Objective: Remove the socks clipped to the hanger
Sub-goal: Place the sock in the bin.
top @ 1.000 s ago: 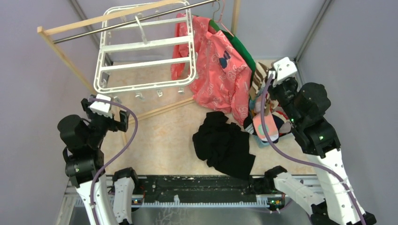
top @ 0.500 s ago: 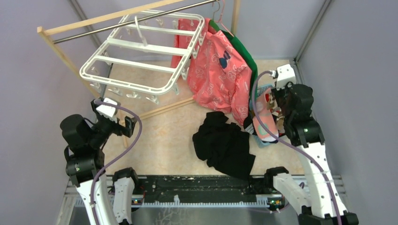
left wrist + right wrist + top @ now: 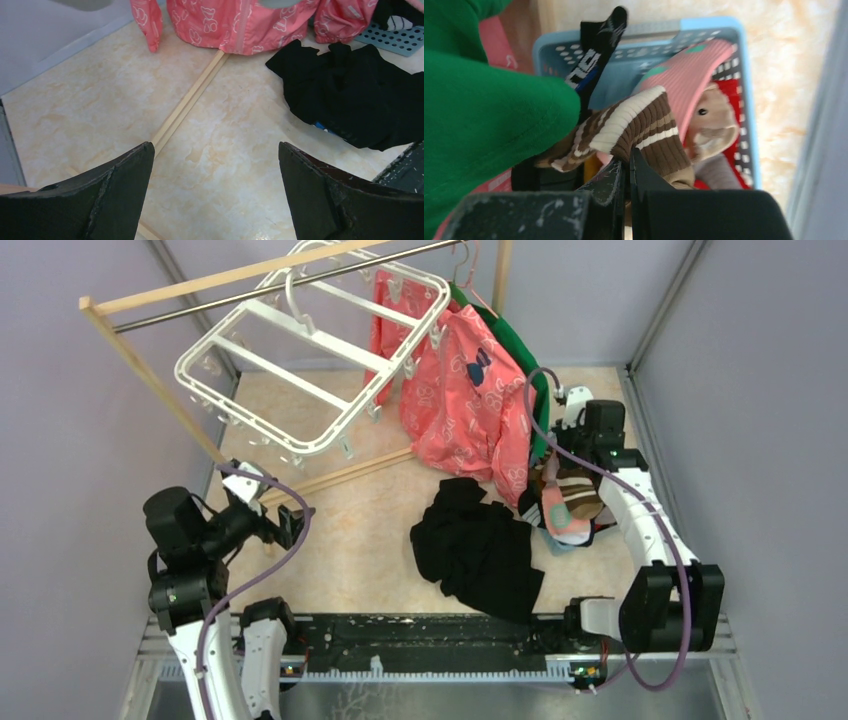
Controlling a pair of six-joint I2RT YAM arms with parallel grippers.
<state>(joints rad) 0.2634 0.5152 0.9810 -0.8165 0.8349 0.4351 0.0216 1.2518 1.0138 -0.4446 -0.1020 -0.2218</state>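
We find the white plastic rectangular drying hanger [image 3: 383,368] hung tilted on the metal rail [image 3: 180,312] at rear left, clips dangling. The small assorted socks [image 3: 566,510] lie heaped in a pale blue perforated basket [image 3: 748,100] at the table's right side. The right gripper [image 3: 629,160] is closed tight, its tips against a brown striped cuff [image 3: 644,130]; whether it pinches the cuff, we cannot tell. The left gripper [image 3: 214,150] is spread wide and holds nothing.
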